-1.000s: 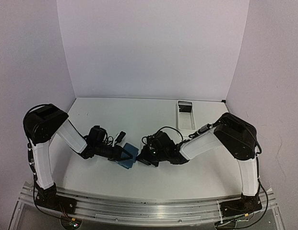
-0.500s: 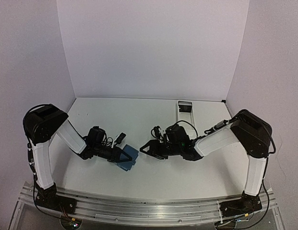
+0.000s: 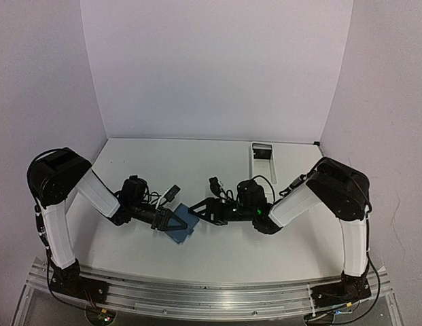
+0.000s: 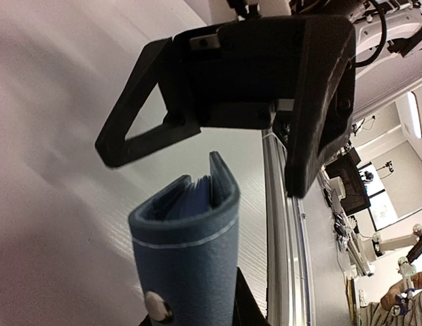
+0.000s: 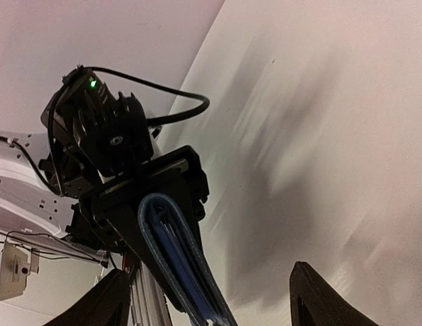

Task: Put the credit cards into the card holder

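So, left fingers (image 5: 185,182): clenched on the card holder (image 4: 190,251), one on each flat face, gripping its lower part at the bottom of the left wrist view.
Left gripper (image 3: 174,222): just left of centre in the top view, pointing right and slightly down the frame.
Right fingers (image 4: 132,132): released and spread wide. In the right wrist view they sit at the lower left and lower right corners, with the holder rising between them and clear of both.
Right gripper (image 3: 199,212): at the centre of the top view, pointing left, tip to tip with the left gripper.
Card holder: dark blue and folded, its open edge turned toward the right gripper. Lighter blue layers show inside the fold; whether they are cards, cannot tell. Whether it rests on the table (image 3: 217,170), cannot tell.
Snap (image 4: 158,307): a round metal stud on the holder's outer face, at the bottom edge of the left wrist view.
Arms: both bent low over the table, bases at the lower left and lower right of the top view.
Tray (image 3: 264,161): long and white, at the upper right of the table, well apart from both grippers.
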